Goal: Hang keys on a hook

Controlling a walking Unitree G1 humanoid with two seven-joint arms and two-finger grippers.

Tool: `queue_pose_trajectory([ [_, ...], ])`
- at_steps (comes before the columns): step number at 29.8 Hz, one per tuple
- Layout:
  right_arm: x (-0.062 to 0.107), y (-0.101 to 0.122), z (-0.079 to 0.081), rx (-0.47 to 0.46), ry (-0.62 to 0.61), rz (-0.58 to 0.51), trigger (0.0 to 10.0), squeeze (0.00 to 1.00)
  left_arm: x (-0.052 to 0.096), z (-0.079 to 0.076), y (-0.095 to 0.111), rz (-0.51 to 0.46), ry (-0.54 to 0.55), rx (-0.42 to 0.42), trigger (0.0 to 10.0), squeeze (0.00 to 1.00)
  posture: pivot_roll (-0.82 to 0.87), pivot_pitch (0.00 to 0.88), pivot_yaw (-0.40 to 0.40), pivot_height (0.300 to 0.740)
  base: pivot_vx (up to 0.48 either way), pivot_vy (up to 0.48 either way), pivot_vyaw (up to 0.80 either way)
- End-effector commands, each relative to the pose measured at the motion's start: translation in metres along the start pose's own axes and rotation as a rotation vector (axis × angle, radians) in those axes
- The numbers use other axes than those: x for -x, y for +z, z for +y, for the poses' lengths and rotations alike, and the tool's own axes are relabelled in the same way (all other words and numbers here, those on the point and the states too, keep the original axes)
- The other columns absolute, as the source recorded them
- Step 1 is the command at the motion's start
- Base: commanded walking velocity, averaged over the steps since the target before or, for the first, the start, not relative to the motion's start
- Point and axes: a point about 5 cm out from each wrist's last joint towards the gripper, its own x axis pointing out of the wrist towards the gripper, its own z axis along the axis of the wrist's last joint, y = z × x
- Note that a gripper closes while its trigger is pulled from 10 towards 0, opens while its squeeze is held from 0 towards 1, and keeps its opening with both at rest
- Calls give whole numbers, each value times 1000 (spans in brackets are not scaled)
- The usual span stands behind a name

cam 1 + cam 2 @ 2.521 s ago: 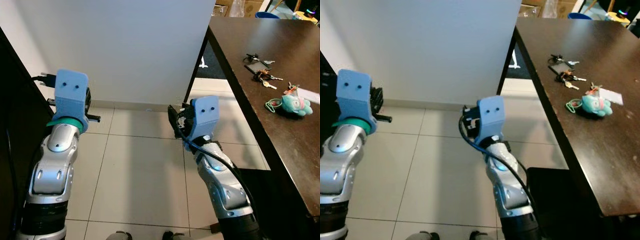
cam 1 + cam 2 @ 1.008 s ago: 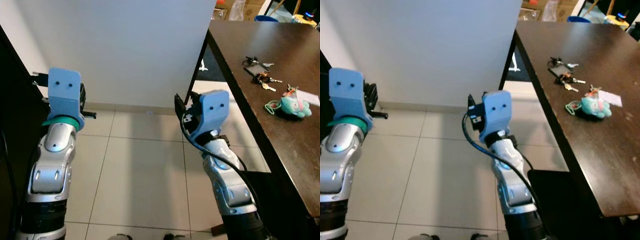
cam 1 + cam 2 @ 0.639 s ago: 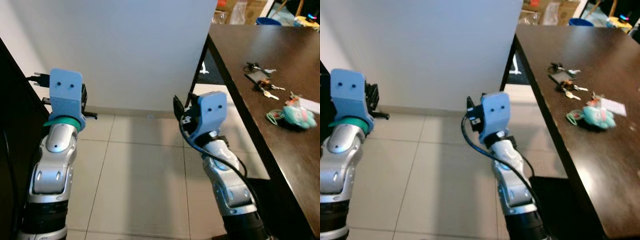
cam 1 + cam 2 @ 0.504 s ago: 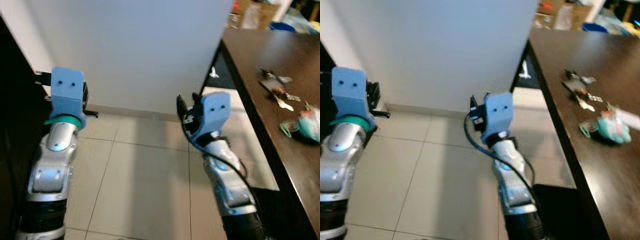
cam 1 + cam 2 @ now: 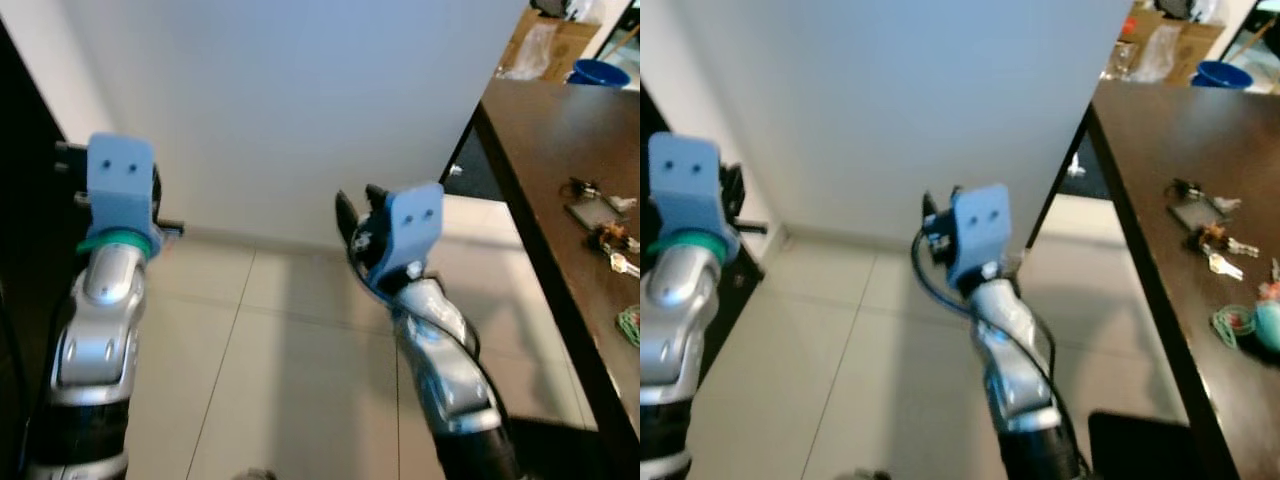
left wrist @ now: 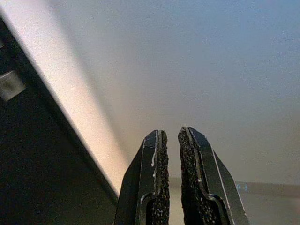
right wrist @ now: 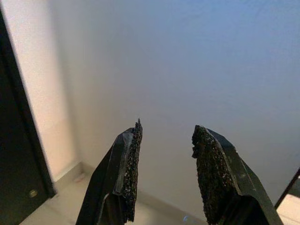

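Observation:
Two bunches of keys lie on the dark brown table [image 5: 1140, 140] at the right: one with a black fob [image 5: 1193, 208], and one with silver keys [image 5: 1218, 247] just nearer me. A teal plush keychain [image 5: 1268, 326] with a green loop lies nearer still, cut by the frame's edge. My right gripper [image 7: 165, 129] is held up in front of the white wall, left of the table, open and empty. My left gripper [image 6: 169, 133] is raised at the far left near a dark panel, its fingers closed together on nothing.
A white wall [image 5: 300, 100] faces me, with light floor tiles [image 5: 280, 340] below. A dark panel [image 5: 25, 260] runs along the left edge. The table's corner [image 5: 490, 90] juts out beside the wall. Boxes and a blue bin [image 5: 598, 72] stand beyond the table.
The whole picture has shifted, so the table and keys now sit farther right and partly out of frame. My right gripper stands a little higher against the wall. The keys lie as before.

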Motion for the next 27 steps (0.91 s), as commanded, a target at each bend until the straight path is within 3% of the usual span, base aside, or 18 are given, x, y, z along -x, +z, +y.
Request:
queue_pose_trajectory([
  [1, 2, -3, -2, 0, -10, 12, 10000, 0, 1, -1, -1, 5, -4, -3, 10000, 0, 99, 11, 82, 740, 428, 0, 0],
  [10, 2, -4, -2, -22, -16, 13, 10000, 0, 1, -7, -6, 44, -53, -6, 10000, 0, 101, 10, 84, 740, 306, 0, -90],
  [12, 2, -5, -3, -36, -25, 20, 10000, 0, 2, -14, -12, 117, -100, 47, 10000, 0, 101, 10, 84, 740, 0, 0, -800],
  [17, 1, -4, -5, -41, -33, 17, 10000, 0, 2, -22, -13, 173, -137, 102, 10000, 0, 100, 10, 86, 740, 0, 0, -800],
  [20, -1, -1, -8, -24, -42, 4, 10000, 0, 1, -27, -5, 161, -151, 137, 10000, 0, 100, 12, 83, 740, 0, 0, -800],
  [22, -4, 2, -18, -6, -69, -9, 10000, 0, 0, -32, 6, 98, -172, 107, 10000, 0, 101, 11, 82, 740, 0, 0, -800],
  [27, -8, 6, -29, 15, -97, -23, 10000, 0, 2, -47, 20, 52, -257, 94, 10000, 0, 99, 9, 81, 740, 0, 0, -800],
])
